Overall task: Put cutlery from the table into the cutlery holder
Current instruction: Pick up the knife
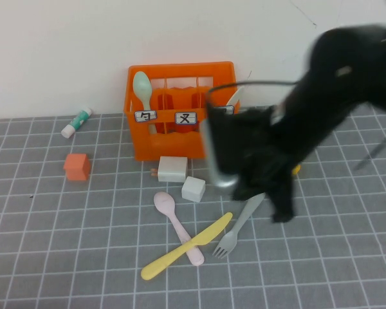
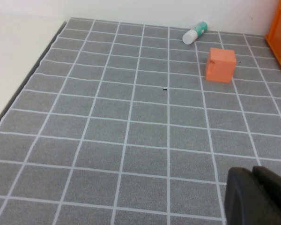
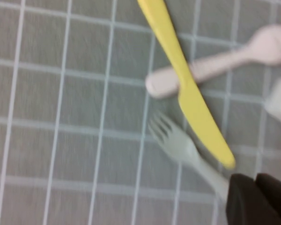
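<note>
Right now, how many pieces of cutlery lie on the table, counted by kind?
Spoons: 1, the pink spoon
Knives: 1, the yellow knife
Forks: 1, the grey fork
Total: 3

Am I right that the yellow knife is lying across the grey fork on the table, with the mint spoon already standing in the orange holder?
Not quite. In the high view the yellow knife lies across the pink spoon, not the grey fork, which rests beside it on the table. The rest holds: the mint spoon already stands in the orange holder.
</note>
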Motion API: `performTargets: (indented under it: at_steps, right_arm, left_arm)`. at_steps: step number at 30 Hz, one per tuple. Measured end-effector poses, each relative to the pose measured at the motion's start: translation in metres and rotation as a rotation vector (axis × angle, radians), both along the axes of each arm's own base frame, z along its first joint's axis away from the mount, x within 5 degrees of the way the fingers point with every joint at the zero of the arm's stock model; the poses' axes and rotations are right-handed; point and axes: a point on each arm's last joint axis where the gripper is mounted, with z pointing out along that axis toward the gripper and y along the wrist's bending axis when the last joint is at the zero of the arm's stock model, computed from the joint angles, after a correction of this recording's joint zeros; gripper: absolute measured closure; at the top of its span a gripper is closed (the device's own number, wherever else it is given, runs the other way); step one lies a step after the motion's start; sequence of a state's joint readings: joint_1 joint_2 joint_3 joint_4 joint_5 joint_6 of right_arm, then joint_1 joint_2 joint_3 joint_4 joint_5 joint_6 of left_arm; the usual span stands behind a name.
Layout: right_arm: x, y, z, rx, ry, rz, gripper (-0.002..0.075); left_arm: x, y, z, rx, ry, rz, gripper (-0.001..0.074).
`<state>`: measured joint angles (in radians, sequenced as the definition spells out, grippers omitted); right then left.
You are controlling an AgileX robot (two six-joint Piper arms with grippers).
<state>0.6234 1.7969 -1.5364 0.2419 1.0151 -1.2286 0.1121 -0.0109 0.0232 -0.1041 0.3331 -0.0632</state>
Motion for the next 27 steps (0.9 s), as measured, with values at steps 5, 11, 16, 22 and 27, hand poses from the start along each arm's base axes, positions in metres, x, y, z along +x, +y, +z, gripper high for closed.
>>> performTargets:
  at_steps: [5,11,16,22,27]
  right_arm:
    - [0.005,0.039,-0.031,-0.006,0.050,0.054,0.0673]
    - [-0.004,0.082,-0.068,-0.072,0.014,0.158,0.0399]
    - [-0.009,0.102,-0.093,-0.089,-0.003,0.182,0.0270]
    - [-0.007,0.110,-0.112,-0.099,-0.014,0.166,0.0255]
    - [-0.003,0.111,-0.117,-0.113,-0.032,0.169,0.0253]
  left_arm:
    - [0.000,0.000,0.000,0.003,0.002,-0.001,0.0736]
    - [0.000,0.000,0.000,0.003,0.002,-0.001,0.0736]
    - [0.000,0.000,0.000,0.004,0.002,-0.001,0.0736]
    - [0.000,0.000,0.000,0.004,0.002,-0.001,0.0736]
    - [0.000,0.000,0.000,0.004,0.002,-0.001,0.0736]
